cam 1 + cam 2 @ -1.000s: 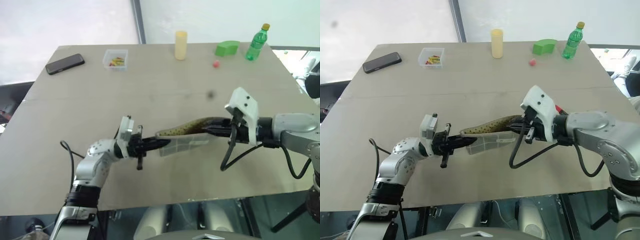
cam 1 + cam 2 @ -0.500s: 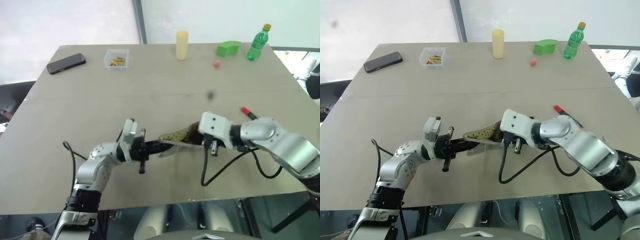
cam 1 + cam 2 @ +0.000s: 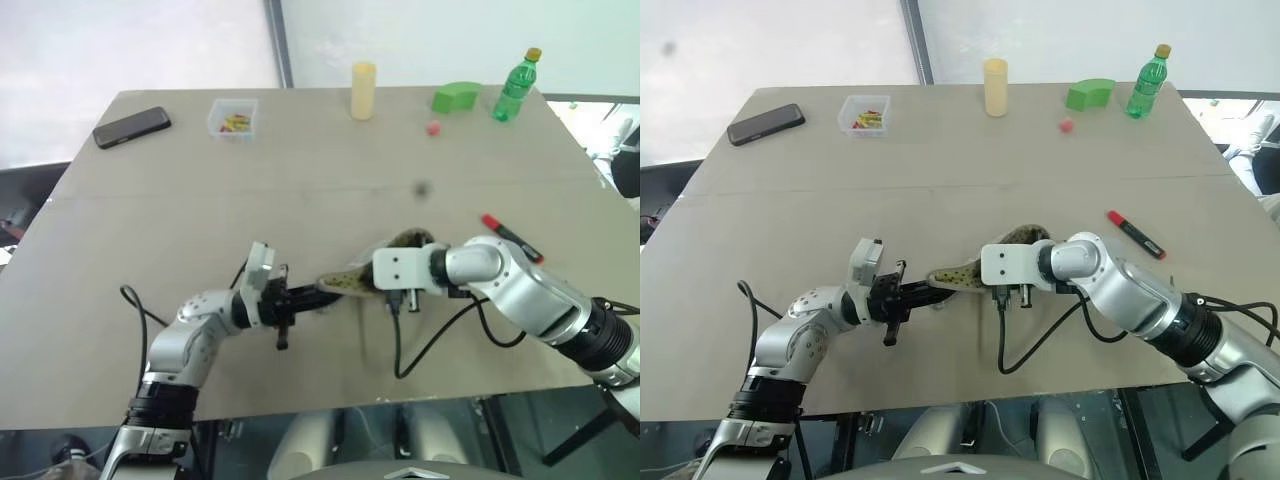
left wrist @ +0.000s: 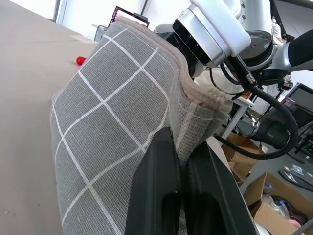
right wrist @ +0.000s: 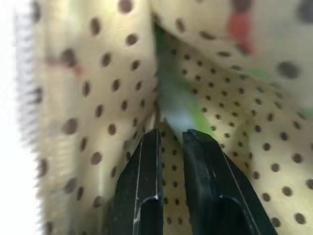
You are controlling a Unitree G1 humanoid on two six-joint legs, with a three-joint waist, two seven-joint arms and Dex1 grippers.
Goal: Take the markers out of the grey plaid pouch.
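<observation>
Reaching back into the grey plaid pouch [image 3: 352,278], the right gripper [image 5: 171,137], fingers narrowly parted, is nearing the green-capped marker [image 5: 178,105] after leaving the red-capped marker [image 3: 511,237] on the table [image 3: 200,190]; left gripper [image 4: 183,147] is pinching the pouch's edge

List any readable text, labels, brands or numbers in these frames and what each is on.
None readable.
Green bottle: label band too small to read.
Red-capped marker on the table: any barrel print too small.
Black phone: screen dark, no text.
Grey plaid pouch: white grid lines and dotted lining, no lettering.
</observation>
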